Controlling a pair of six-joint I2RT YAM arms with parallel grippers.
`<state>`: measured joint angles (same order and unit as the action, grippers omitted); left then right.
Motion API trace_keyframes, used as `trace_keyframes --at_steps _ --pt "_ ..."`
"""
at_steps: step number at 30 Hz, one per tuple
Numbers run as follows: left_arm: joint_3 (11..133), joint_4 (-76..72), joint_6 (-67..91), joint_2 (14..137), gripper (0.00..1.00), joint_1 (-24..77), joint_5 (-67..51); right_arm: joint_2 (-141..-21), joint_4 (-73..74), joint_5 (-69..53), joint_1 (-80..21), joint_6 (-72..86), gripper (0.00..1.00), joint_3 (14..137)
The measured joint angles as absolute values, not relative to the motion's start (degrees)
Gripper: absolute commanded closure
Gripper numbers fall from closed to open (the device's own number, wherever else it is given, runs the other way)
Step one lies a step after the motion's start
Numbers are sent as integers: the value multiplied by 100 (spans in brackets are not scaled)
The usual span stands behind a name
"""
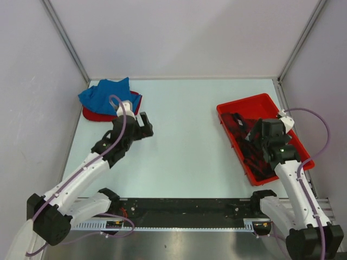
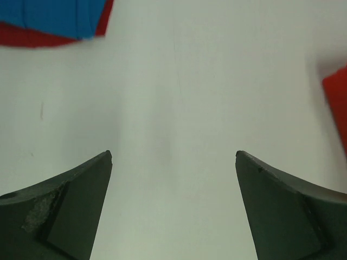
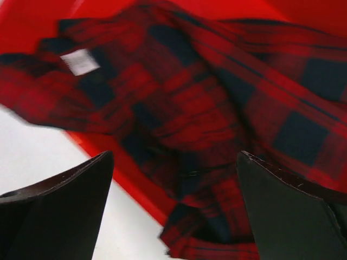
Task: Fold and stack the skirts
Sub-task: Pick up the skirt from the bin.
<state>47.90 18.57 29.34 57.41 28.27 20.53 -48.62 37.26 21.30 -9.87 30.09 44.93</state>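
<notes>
- Skirts: the plaid skirt (image 1: 245,140) lies crumpled inside the red tray (image 1: 260,105), with the tray's walls around it. A small white label (image 3: 80,61) faces up.
- The blue skirt (image 1: 103,95) rests on top of the red skirt (image 1: 95,115), well apart from the tray at the table's (image 1: 184,141) opposite far corner.
- The right claw (image 3: 173,157) hangs over the plaid skirt inside the tray, fingers spread wide and gripping nothing.
- The left claw (image 1: 145,125) is also spread and empty. It sits above bare table between the tray and the blue-on-red pile, nearer the pile.
</notes>
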Motion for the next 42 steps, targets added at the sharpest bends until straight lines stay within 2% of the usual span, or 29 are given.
trace_keyframes --at_steps 4,9,12,13,16,18,19,27,31,38,42 --pt "4073 1865 3273 5476 0 3111 1964 -4945 4045 1846 -148 3009 0 4464" --pt "4021 1828 3457 5402 1 3116 1933 -5341 3909 1278 405 3006 1 4163" --pt "4021 1828 3470 5380 0 3118 1938 -5673 3806 1048 440 3063 12 3975" --pt "4021 1828 3472 5367 0 3120 1942 -5756 3760 974 440 3100 36 3922" --pt "4021 1831 3472 5295 0 3127 1992 -5804 3603 803 454 3175 77 3760" --pt "4016 1828 3472 5218 0 3129 2040 -5725 3494 698 469 3238 84 3693" --pt "4010 1820 3472 5168 0 3129 2058 -5658 3465 646 475 3240 100 3677" --pt "4003 1804 3474 4908 0 3129 2215 -4005 3096 30 502 3044 100 3765" --pt "3957 1789 3474 4908 0 3129 2215 -3570 2995 -266 502 2818 100 4447" --pt "3940 1831 3568 4871 0 3129 2342 -3905 2204 -1160 419 2742 100 5817" --pt "3940 1916 3614 4775 0 3129 2449 -4613 1634 -1741 -178 2801 100 6683"
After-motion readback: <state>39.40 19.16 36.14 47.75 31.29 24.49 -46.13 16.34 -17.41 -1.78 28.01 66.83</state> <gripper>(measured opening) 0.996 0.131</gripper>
